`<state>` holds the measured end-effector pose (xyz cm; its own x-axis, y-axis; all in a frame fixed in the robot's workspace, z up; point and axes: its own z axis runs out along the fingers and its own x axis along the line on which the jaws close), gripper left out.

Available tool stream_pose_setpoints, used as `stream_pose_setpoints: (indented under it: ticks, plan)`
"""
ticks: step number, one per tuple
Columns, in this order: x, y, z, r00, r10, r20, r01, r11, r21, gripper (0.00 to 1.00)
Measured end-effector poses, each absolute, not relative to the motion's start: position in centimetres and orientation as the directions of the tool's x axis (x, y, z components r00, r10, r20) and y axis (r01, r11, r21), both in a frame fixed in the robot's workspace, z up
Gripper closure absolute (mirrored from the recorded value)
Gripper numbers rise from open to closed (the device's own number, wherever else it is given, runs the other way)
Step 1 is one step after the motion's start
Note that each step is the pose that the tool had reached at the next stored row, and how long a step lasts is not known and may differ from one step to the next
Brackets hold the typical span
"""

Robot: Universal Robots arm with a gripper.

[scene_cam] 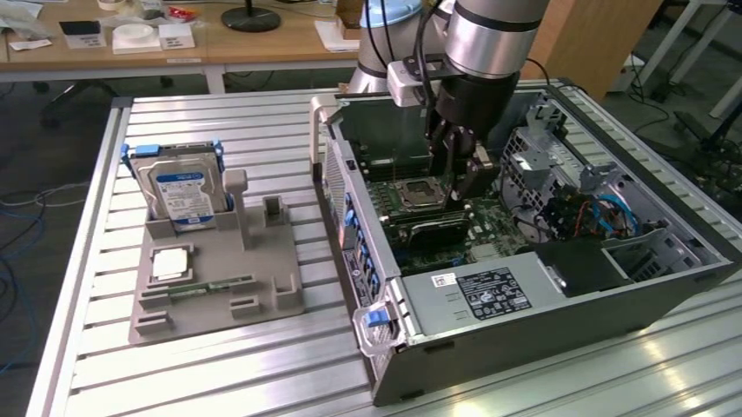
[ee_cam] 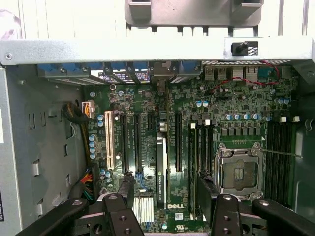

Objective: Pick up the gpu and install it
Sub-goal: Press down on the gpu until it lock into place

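The gpu (ee_cam: 161,164), a flat card with a black cooler face, stands on edge in a slot of the green motherboard (ee_cam: 216,105), its long black edge running between the neighbouring black expansion slots; in the exterior view it shows as a dark slab (scene_cam: 432,231) lying low across the board just in front of the silver processor socket (scene_cam: 415,195). The robot's black two-fingered hand (scene_cam: 458,169) hangs directly above it inside the open grey computer case (scene_cam: 557,317), fingers spread wide apart and holding nothing; in the wrist view the finger pads (ee_cam: 127,189) sit on either side of the card with a gap to each.

Room is tight: the case's front wall and the drive cage with blue cables (scene_cam: 597,213) close in on the exterior view's right, and the grey power supply with its white label (scene_cam: 487,291) bounds the near edge.

On the ribbed aluminium bench (scene_cam: 232,373), well apart on the exterior view's left, a grey parts holder (scene_cam: 221,278) carries a silver hard drive with blue label (scene_cam: 180,193) standing upright, and a narrow green memory strip (scene_cam: 208,285) lying flat.
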<state>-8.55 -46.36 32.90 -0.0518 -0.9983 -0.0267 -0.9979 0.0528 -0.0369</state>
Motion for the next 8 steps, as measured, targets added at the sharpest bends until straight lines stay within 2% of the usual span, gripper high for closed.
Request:
stream_pose_setpoints:
  ticks: [2,3,4,6,7,8]
  plan:
    - [-8.55,-46.36,32.9,-0.052,-0.998,-0.027,-0.998,0.053,-0.037,0.38]
    - [-8.55,-46.36,32.9,-0.052,-0.998,-0.027,-0.998,0.053,-0.037,0.44]
    - [-8.55,-46.36,32.9,-0.052,-0.998,-0.027,-0.998,0.053,-0.037,0.44]
    - [-8.55,-46.36,32.9,-0.052,-0.998,-0.027,-0.998,0.053,-0.037,0.56]
    - [-8.55,-46.36,32.9,-0.052,-0.998,-0.027,-0.998,0.053,-0.037,0.56]
    - [-8.55,-46.36,32.9,-0.052,-0.998,-0.027,-0.998,0.053,-0.037,0.62]
